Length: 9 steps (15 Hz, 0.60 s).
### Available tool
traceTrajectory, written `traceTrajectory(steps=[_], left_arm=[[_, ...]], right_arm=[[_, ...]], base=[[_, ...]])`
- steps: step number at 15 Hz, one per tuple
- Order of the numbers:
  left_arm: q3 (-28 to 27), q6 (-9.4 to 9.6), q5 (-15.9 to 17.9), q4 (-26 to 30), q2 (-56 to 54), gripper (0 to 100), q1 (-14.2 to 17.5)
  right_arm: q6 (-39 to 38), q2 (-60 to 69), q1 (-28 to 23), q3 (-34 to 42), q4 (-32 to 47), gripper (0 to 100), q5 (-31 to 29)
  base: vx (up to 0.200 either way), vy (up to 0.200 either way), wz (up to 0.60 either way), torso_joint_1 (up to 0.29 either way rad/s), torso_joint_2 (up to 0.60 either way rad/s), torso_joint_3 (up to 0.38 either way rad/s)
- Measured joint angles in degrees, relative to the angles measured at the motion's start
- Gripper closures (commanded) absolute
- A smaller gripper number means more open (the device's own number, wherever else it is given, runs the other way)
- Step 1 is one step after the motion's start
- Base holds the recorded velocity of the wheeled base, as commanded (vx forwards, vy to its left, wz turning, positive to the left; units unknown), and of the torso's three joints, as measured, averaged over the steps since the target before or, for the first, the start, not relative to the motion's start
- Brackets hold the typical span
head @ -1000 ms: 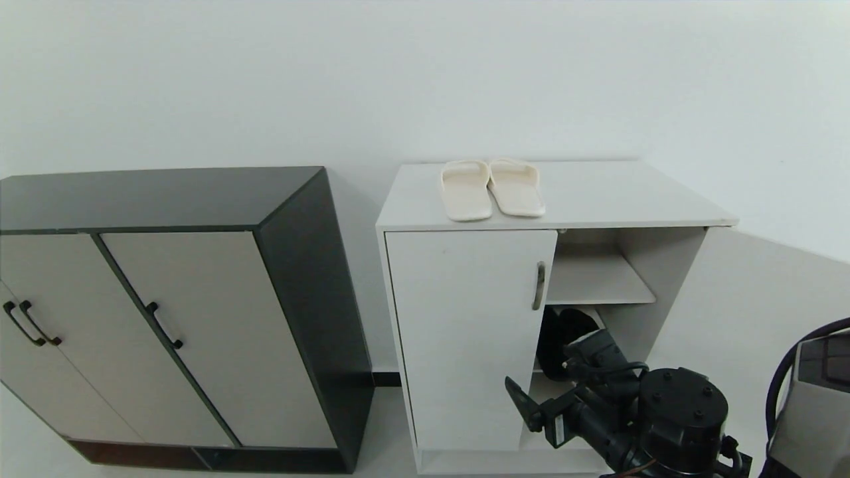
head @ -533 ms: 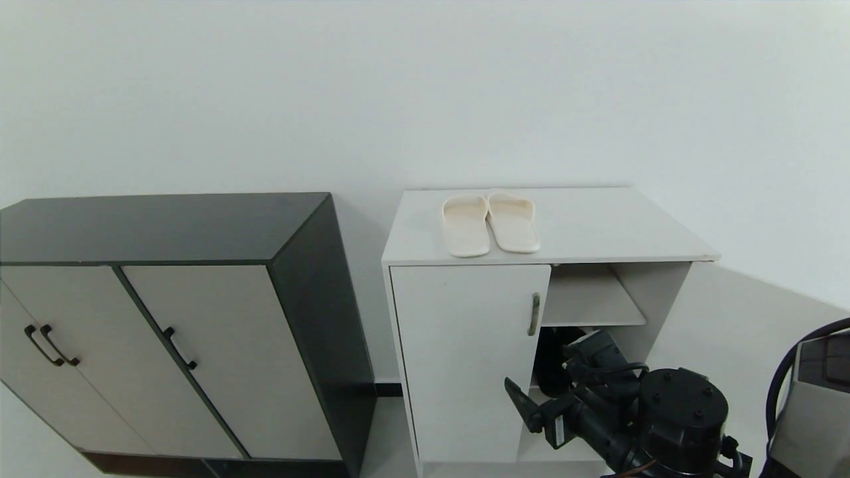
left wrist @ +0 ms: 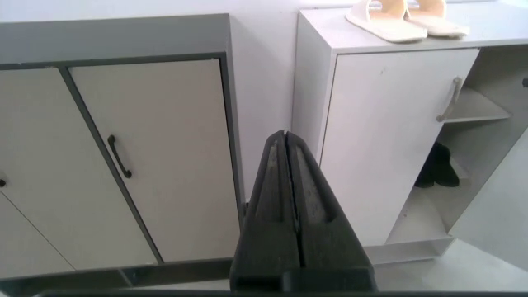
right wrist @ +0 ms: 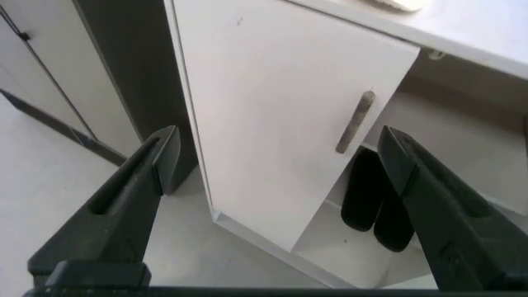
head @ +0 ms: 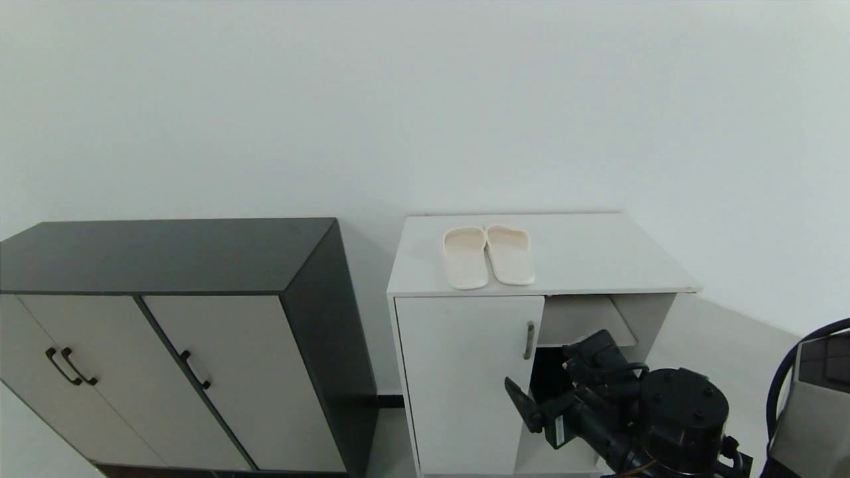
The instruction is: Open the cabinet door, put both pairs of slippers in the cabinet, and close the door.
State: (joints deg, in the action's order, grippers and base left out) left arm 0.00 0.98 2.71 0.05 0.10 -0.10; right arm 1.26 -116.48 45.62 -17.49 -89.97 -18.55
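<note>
Camera shift, not object motion: in the head view both cabinets now sit lower and smaller than a second ago, and more wall shows above them. The slippers have not moved on the cabinet, and the right arm holds the same place in the picture.

Dark cabinet (head: 166, 255) on the robot's left: all three doors shut, not part of the job, so keep clear of it.

White cabinet (head: 597, 252): its left door (head: 465, 378) is shut with the handle (head: 529, 340) at its inner edge. The right half stands open and shows a shelf (head: 584, 318).

Black slippers (right wrist: 379, 202) stand on end in the lower open compartment, so that pair looks stowed.

Cream slippers (head: 488, 255) lie side by side and touching on the cabinet top, near its front edge, above the shut door.

Right gripper (right wrist: 276, 153) is spread wide and empty, low in front of the door. Left gripper (left wrist: 286, 140) has its fingers pressed together, holds nothing, and is well back from both cabinets.

Judged step: fetch the cream pair.
- Raise the right arm above the top before you go forward, so you do not clip the overhanging edge.
- Come in from the front and close across both slippers at once where they touch.
- Lift clear, lower to the open side, and place them on the shelf, away from the black pair.
</note>
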Motion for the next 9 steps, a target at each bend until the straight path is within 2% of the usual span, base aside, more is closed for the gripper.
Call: traceTrajectory(steps=[3,5,6,9], left_arm=[[0.0,-0.02,0.0,0.05,0.0,100,0.0],[0.0,0.0,0.02,0.05,0.0,100,0.02],[0.0,0.0,0.0,0.05,0.0,100,0.0],[0.0,0.09,0.0,0.05,0.0,100,0.0]], right_arm=[[3.25,-0.05,-0.61,-0.09,0.06,0,-0.22],[4.07,0.59,-0.69,-3.19,4.24,0,-1.39],[3.75,1.57,-0.63,-5.4,11.69,0,-2.35],[-3.35,7.5,0.99,-18.47,44.86,0,-5.96]], base=[[0.0,0.0,0.0,0.0,0.0,0.0],[0.0,0.0,0.0,0.0,0.0,0.0],[0.0,0.0,0.0,0.0,0.0,0.0],[0.0,0.0,0.0,0.0,0.0,0.0]])
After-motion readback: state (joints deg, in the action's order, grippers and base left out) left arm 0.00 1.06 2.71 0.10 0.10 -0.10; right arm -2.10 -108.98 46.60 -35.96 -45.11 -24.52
